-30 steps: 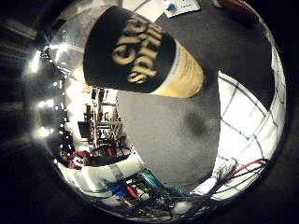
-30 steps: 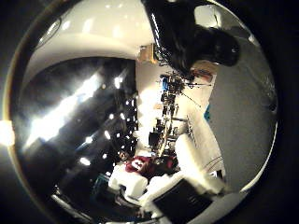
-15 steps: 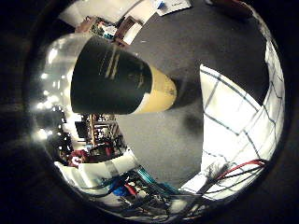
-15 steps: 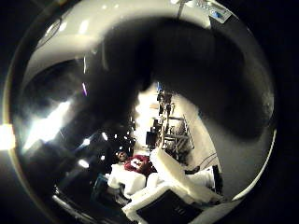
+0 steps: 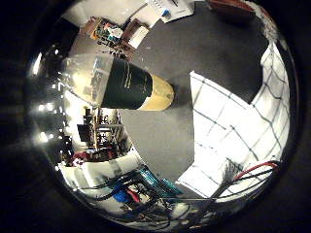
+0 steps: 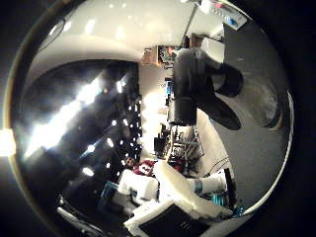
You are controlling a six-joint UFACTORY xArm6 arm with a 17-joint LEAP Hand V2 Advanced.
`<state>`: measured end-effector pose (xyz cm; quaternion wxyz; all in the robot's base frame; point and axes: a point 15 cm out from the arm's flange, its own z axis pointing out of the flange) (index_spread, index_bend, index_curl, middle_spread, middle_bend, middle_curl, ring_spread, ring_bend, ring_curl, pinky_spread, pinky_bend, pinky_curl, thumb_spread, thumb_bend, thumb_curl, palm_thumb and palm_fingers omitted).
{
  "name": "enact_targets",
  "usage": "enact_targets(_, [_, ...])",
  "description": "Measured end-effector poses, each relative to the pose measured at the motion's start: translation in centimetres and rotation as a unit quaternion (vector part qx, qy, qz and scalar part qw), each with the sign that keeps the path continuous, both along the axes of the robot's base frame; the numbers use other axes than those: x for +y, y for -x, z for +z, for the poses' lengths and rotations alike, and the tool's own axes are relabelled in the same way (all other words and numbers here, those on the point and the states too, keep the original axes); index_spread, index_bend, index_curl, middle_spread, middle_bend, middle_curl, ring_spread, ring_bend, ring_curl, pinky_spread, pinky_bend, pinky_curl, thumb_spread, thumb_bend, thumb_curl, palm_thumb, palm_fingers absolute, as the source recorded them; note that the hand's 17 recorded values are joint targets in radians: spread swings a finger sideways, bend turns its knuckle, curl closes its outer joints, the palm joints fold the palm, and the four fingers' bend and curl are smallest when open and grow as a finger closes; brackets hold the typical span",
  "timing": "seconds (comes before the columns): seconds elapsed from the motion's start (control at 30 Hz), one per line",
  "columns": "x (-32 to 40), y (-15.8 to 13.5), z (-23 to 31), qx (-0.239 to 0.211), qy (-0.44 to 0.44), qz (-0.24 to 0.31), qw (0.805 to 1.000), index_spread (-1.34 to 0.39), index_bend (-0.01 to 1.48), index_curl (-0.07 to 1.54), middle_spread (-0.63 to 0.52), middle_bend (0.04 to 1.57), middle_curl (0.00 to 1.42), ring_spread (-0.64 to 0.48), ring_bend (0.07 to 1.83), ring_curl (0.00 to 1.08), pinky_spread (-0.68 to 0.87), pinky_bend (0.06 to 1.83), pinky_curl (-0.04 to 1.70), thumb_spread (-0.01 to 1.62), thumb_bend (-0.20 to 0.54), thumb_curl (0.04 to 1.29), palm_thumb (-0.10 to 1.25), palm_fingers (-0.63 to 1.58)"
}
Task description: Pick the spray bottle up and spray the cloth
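Observation:
The spray bottle [image 5: 131, 90] has a dark label, a yellowish base and a clear upper part, and it stands upright on the dark grey table [image 5: 209, 48]. Its black spray head [image 6: 197, 84] shows in the thumb side view. A white cloth [image 5: 233, 131] with a dark grid pattern lies flat on the table right beside the bottle's base. My hand [image 6: 173, 192] shows as white and teal parts at the view's edge. They reach out fairly straight and hold nothing. The bottle stands apart from the palm.
White papers [image 5: 170, 7] and a reddish-brown object [image 5: 233, 7] lie at the far side of the table. Beyond the table edge are cluttered shelves [image 5: 116, 34] and racks of equipment [image 6: 182, 143].
The bottle filled much of the views before and now looks smaller and farther off, so my palm has drawn back from it. More of the cloth and table shows.

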<state>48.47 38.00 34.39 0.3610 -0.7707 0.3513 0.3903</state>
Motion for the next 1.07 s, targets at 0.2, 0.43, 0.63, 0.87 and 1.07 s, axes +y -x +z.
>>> enact_targets(0.2, [-1.7, 2.2, 4.2, -0.024, -0.001, 0.023, 0.999, -0.26, 0.15, 0.22, 0.22, 0.17, 0.22, 0.22, 0.27, 0.26, 0.41, 0.44, 0.33, 1.03, -0.021, 0.29, 0.54, -0.07])
enact_targets(0.43, [-6.3, 4.9, 7.0, -0.057, 0.05, 0.047, 0.996, -0.23, 0.16, 0.24, 0.22, 0.17, 0.22, 0.22, 0.24, 0.26, 0.41, 0.42, 0.32, 1.05, -0.024, 0.29, 0.56, -0.05])
enact_targets(0.63, [-11.3, 5.6, 7.3, -0.071, 0.115, 0.037, 0.99, -0.21, 0.17, 0.26, 0.22, 0.17, 0.23, 0.23, 0.23, 0.26, 0.42, 0.39, 0.32, 1.05, -0.023, 0.29, 0.56, -0.04])
enact_targets(0.87, [-19.6, 5.3, 7.2, -0.078, 0.199, 0.007, 0.977, -0.2, 0.17, 0.27, 0.22, 0.17, 0.24, 0.24, 0.21, 0.26, 0.42, 0.38, 0.32, 1.07, -0.024, 0.29, 0.56, -0.03])
enact_targets(1.07, [-26.8, 5.7, 6.7, -0.075, 0.275, -0.017, 0.958, -0.2, 0.17, 0.29, 0.22, 0.17, 0.24, 0.24, 0.19, 0.26, 0.43, 0.36, 0.32, 1.08, -0.024, 0.29, 0.55, -0.03])
